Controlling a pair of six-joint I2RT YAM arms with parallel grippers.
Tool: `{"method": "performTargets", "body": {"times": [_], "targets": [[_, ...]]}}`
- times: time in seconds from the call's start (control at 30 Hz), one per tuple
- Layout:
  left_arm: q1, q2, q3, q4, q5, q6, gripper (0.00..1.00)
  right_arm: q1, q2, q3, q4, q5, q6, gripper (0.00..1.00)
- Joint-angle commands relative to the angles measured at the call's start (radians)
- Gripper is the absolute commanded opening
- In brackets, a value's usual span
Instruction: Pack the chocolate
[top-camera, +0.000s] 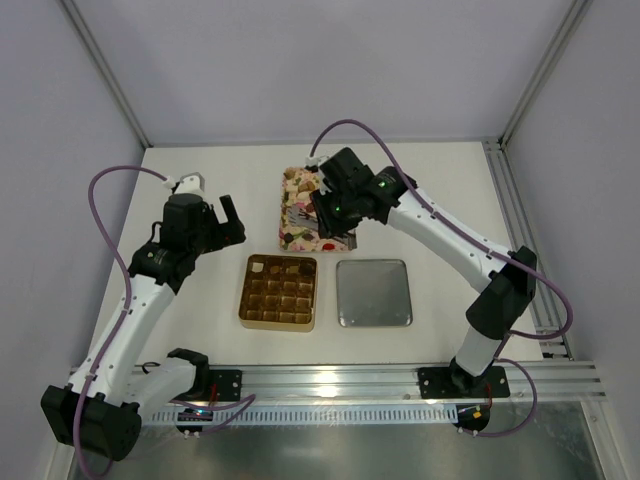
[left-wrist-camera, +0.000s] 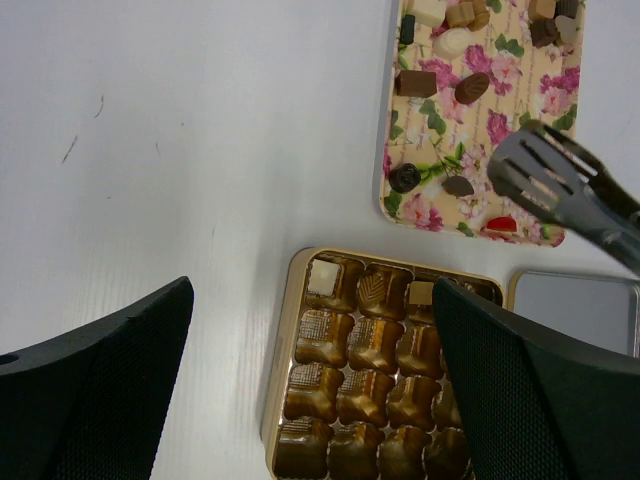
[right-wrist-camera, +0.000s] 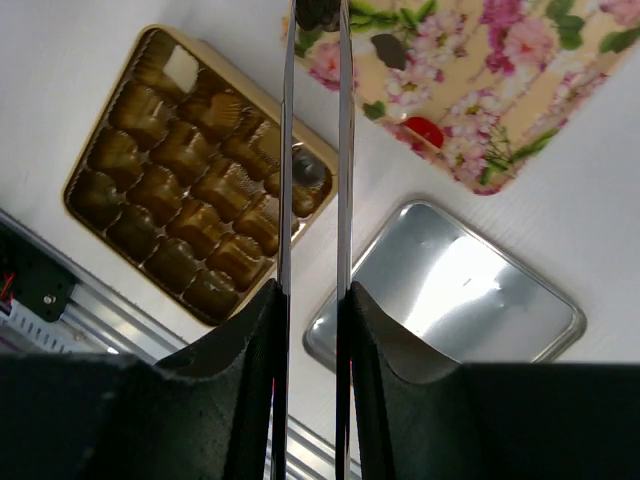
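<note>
Several chocolate pieces (left-wrist-camera: 416, 83), brown, dark and cream, lie on the pink flower tray (top-camera: 297, 228). The gold box (top-camera: 279, 292) holds a cream-white piece (left-wrist-camera: 323, 277) and a light brown piece (left-wrist-camera: 421, 292) in its far row. My right gripper (top-camera: 340, 205) is shut on metal tongs (left-wrist-camera: 560, 190). Their slotted head hangs over the tray's near end and looks empty. In the right wrist view a dark round piece (right-wrist-camera: 318, 12) on the tray shows between the tong blades (right-wrist-camera: 287, 150). My left gripper (top-camera: 225, 222) is open and empty, above the table by the box's far left corner.
A silver lid (top-camera: 374, 292) lies right of the gold box. A small red thing (left-wrist-camera: 503, 224) sits at the tray's near end. A metal rail (top-camera: 400, 380) runs along the near edge. White walls stand around the table.
</note>
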Motion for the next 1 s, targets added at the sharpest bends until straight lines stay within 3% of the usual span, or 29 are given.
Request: {"method": "performTargets", "body": {"times": [0.0,0.43,0.97], "targets": [[0.001,-0.014,0.002,0.011,-0.022,0.0,1.0,0.08,-0.04,0.04,-0.004,0.005,0.035,0.32],[0.0,-0.014,0.005,0.009,-0.018,-0.001,1.0,0.307,0.02,0.029,0.027,0.01,0.114,0.32],[0.0,-0.013,0.005,0.008,-0.015,-0.001,1.0,0.36,0.08,0.019,0.044,0.031,0.127,0.33]]}}
